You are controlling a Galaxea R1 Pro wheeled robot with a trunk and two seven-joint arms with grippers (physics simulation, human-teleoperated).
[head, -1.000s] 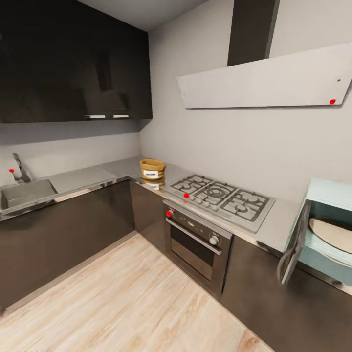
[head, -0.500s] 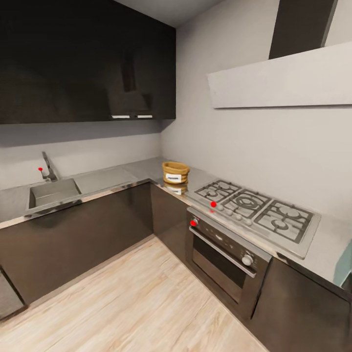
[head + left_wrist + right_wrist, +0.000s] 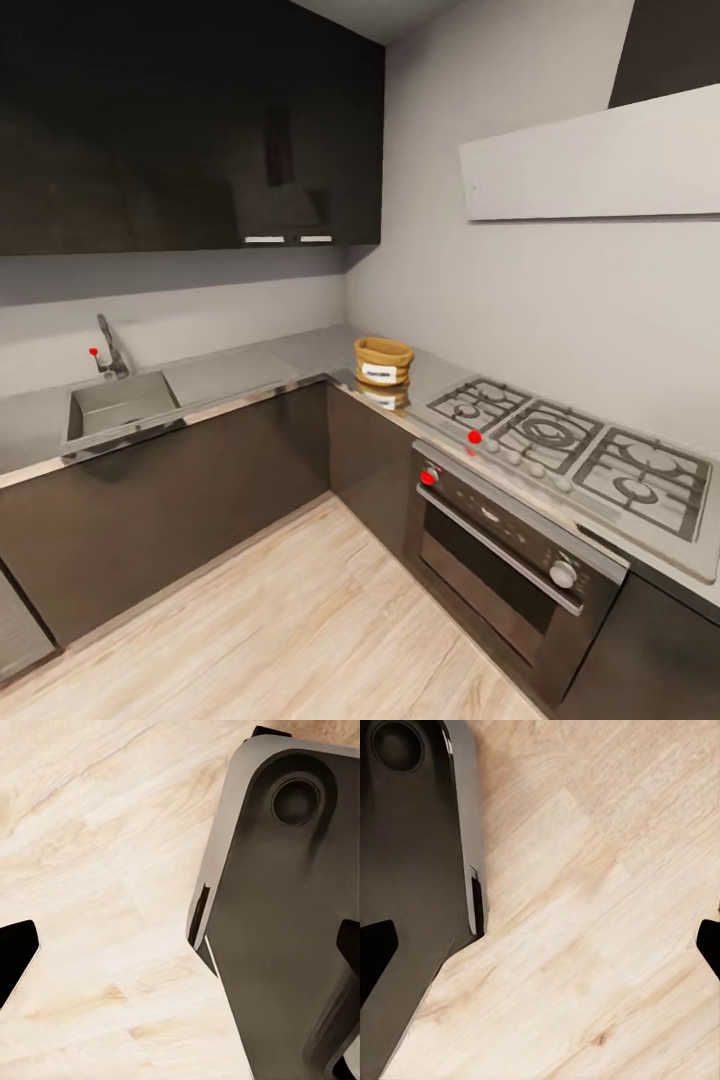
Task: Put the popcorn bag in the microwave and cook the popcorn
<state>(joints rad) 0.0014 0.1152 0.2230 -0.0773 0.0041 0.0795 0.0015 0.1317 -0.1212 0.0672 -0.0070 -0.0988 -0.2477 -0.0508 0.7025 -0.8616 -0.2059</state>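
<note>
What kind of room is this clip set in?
A home kitchen, rendered in simulation. A grey countertop runs around the corner over dark cabinets, with a sink and tap on one run and a gas hob above a built-in oven on the other. A popcorn bag sits near the corner.

We are finding the popcorn bag (image 3: 383,361) label too small to read, and the gas hob (image 3: 580,446) is running off frame.

Our left gripper (image 3: 180,952) and right gripper (image 3: 540,945) both point down, fingertips spread wide with nothing between them, beside our dark base (image 3: 285,915).
</note>
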